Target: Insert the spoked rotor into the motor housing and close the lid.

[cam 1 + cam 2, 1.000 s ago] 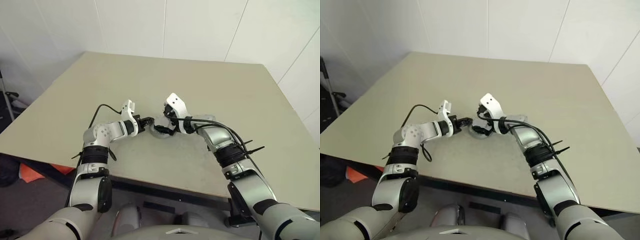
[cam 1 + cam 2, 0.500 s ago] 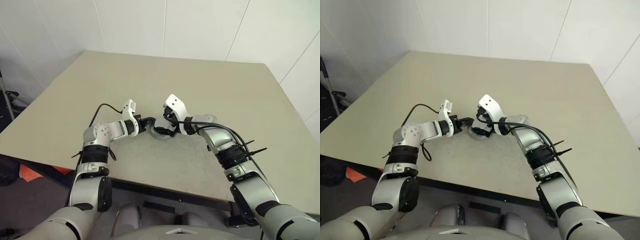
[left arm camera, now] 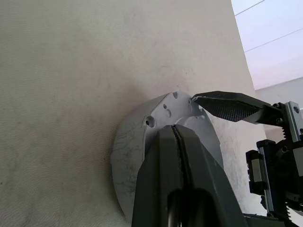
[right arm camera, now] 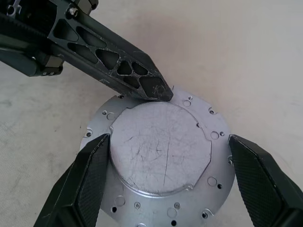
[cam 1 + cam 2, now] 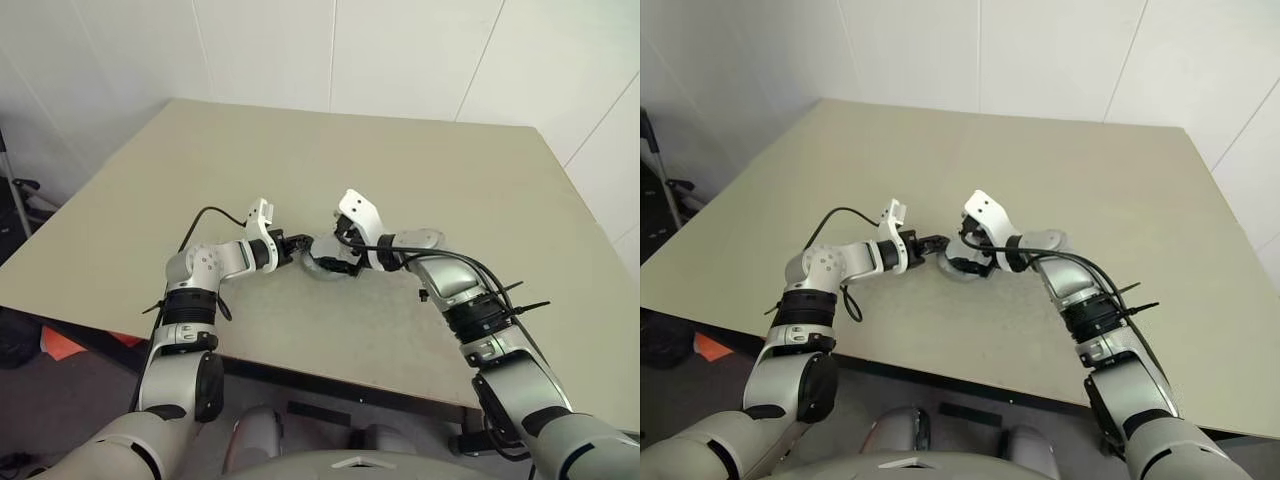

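The right arm's elbow has swung outward; both claws stay put. Right claw (image 4: 163,198) spread wide astride the lidded motor housing (image 4: 161,146) on the counter (image 5: 420,180); left claw (image 4: 156,90), pinched together, presses its rim. Closing looks far from finished.

No readable text or markings anywhere

Silver-grey jointed arms with white wrist housings, black cables and zip ties; black lattice-cut, ridged fingers (image 4: 118,66)
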`<action>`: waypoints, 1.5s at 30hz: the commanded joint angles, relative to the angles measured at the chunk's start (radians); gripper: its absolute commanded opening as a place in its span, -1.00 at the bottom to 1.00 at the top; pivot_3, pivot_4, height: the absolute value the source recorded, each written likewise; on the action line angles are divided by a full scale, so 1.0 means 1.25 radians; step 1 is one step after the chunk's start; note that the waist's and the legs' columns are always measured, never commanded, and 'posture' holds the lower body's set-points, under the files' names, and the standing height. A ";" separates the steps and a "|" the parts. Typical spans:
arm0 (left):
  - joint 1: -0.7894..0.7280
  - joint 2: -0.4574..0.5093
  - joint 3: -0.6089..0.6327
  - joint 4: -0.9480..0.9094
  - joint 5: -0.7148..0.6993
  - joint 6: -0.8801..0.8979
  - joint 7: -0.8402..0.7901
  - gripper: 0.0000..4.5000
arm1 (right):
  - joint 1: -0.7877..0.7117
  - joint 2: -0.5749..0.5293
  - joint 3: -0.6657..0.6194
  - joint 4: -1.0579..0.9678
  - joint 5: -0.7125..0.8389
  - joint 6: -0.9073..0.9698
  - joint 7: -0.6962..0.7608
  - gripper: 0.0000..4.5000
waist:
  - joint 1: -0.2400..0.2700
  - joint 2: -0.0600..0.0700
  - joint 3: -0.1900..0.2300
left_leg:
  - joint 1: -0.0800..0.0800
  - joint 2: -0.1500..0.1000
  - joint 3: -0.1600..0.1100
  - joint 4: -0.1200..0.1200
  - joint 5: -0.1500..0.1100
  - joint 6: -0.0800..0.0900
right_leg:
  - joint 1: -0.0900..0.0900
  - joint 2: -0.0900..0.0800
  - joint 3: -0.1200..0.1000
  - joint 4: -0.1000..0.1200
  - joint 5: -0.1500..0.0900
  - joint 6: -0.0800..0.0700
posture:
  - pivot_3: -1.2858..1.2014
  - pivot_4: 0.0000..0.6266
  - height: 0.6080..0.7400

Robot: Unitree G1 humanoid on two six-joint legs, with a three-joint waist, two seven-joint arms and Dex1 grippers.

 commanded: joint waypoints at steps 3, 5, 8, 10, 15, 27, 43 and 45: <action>0.000 0.003 -0.012 0.013 0.009 0.011 0.003 -1.00 | 0.013 -0.039 -0.003 -0.053 -0.002 0.047 0.010 0.99 | 0.000 0.000 0.000 | 0.000 0.000 0.000 0.000 0.000 0.000 | 0.000 0.000 0.000 0.000 0.000 0.000 | 0.03 -1.00 1.00; -0.002 0.003 -0.011 0.017 0.011 0.007 0.002 -1.00 | 0.010 -0.049 -0.010 -0.063 -0.005 0.054 0.003 0.99 | 0.001 0.000 0.000 | 0.000 0.000 0.000 0.000 0.000 0.000 | 0.000 0.000 0.000 0.000 0.000 0.000 | 0.03 -1.00 1.00; -0.003 0.002 -0.011 0.023 0.014 0.001 0.002 -1.00 | 0.008 -0.066 -0.018 -0.069 -0.006 0.065 0.000 0.99 | 0.001 0.000 0.000 | 0.000 0.000 0.000 0.000 0.000 0.000 | 0.000 0.000 0.000 0.001 0.000 0.000 | 0.03 -1.00 1.00; -0.004 0.002 -0.012 0.024 0.014 -0.001 0.001 -1.00 | 0.010 -0.081 -0.029 -0.070 -0.003 0.077 -0.001 0.99 | 0.001 0.000 0.000 | 0.000 0.000 0.000 0.001 0.000 0.000 | 0.000 0.000 0.000 0.001 0.000 0.000 | 0.03 -1.00 1.00; -0.003 0.000 -0.012 0.025 0.015 -0.005 0.001 -1.00 | 0.012 -0.109 -0.064 -0.058 0.020 0.114 -0.007 0.99 | 0.002 0.000 0.000 | 0.000 0.000 0.000 0.001 0.000 0.000 | 0.000 0.000 0.000 0.001 0.000 0.000 | 0.03 -1.00 1.00; 0.002 0.001 -0.014 0.020 0.016 -0.008 -0.002 -1.00 | 0.035 -0.125 -0.097 -0.047 0.059 0.223 -0.010 0.99 | 0.002 0.000 0.000 | -0.001 0.000 0.000 0.002 0.000 0.000 | -0.001 0.000 -0.001 0.001 0.000 0.000 | 0.03 -1.00 1.00; 0.011 -0.001 -0.026 0.012 0.021 -0.016 -0.009 -1.00 | -0.097 -0.145 -0.265 0.066 0.171 0.403 -0.071 0.99 | 0.012 0.000 0.000 | -0.002 0.000 0.000 0.003 0.000 0.000 | -0.001 0.000 -0.001 0.002 0.000 0.000 | 0.03 -1.00 1.00; 0.012 0.000 -0.027 0.012 0.021 -0.018 -0.009 -1.00 | -0.117 -0.148 -0.300 0.068 0.205 0.462 -0.067 0.99 | 0.012 0.000 0.000 | -0.002 0.000 0.000 0.003 0.000 0.000 | -0.001 0.000 -0.001 0.003 0.000 0.000 | 0.03 -1.00 1.00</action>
